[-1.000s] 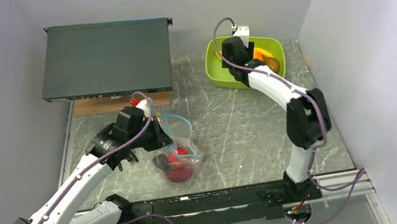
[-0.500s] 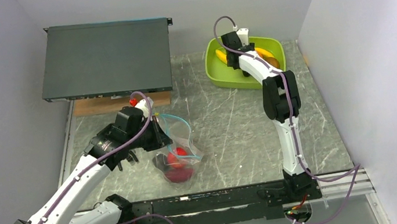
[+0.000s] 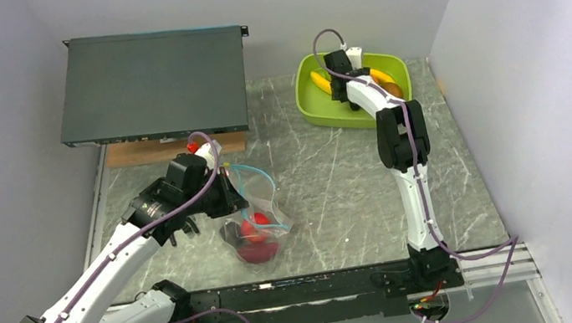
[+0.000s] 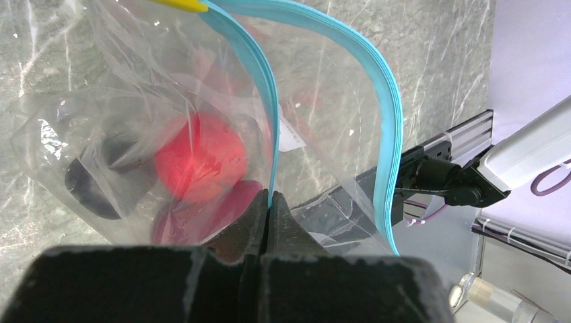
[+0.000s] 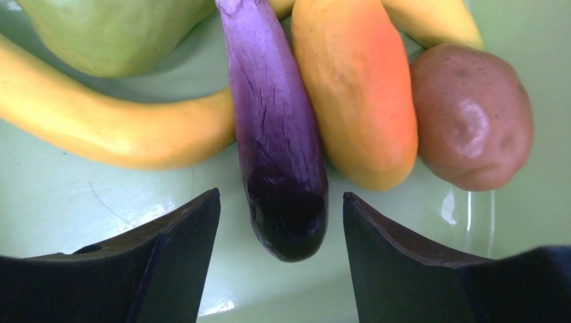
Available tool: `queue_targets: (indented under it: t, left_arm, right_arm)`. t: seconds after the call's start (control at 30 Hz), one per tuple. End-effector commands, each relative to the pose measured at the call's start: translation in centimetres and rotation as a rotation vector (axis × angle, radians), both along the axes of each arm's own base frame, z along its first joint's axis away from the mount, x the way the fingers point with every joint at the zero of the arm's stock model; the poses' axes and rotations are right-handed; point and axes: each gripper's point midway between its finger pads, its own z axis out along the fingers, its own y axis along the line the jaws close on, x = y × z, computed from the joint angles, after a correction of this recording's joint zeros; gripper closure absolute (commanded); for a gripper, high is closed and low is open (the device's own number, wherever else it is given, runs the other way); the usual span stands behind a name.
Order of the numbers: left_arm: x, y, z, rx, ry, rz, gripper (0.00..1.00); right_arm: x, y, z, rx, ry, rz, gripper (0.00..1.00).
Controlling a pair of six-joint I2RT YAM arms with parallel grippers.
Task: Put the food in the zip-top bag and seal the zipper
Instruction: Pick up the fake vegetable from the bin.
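The green tub (image 3: 309,109) at the far side is the reference. The zip-top bag (image 3: 259,216) lies well apart from the tub, over by the left arm, its mouth gaping; a red apple (image 4: 195,161) and what may be a dark piece sit inside. In the tub, the purple eggplant (image 5: 276,134) points its long axis straight away from the right gripper (image 5: 280,202), whose spread jaws straddle the near tip without touching it. The left gripper (image 4: 268,210) is pinched on the zipper (image 4: 271,134).
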Motion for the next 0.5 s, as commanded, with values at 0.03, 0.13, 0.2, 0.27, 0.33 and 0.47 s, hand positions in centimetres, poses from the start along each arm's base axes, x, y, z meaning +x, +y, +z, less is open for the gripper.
queue_targets:
  t: [0.03,0.13,0.2,0.27,0.33,0.47]
  left_arm:
    - [0.4,-0.4,1.3,-0.026,-0.020,0.000,1.00]
    - [0.3,-0.4,1.1,-0.025,-0.016,0.001,1.00]
    - [0.2,-0.3,1.1,-0.024,-0.013,0.004,1.00]
    - [0.2,-0.2,1.1,-0.024,-0.014,0.005,1.00]
    - [0.2,-0.1,1.1,-0.023,-0.015,0.009,1.00]
    - [0.1,-0.1,1.0,-0.023,-0.013,0.011,1.00]
  right_arm:
    - [2.2,-0.2,0.4,0.049,-0.065,-0.017,0.32]
    - [2.6,-0.3,-0.6,0.067,-0.062,-0.022,0.33]
    - [2.8,-0.4,-0.9,0.071,-0.065,-0.027,0.38]
    - [2.9,-0.3,-0.5,0.074,-0.078,-0.028,0.46]
    - [2.8,-0.3,0.3,0.078,-0.102,-0.027,0.52]
    - [2.4,-0.3,3.3,0.089,-0.171,-0.013,0.64]
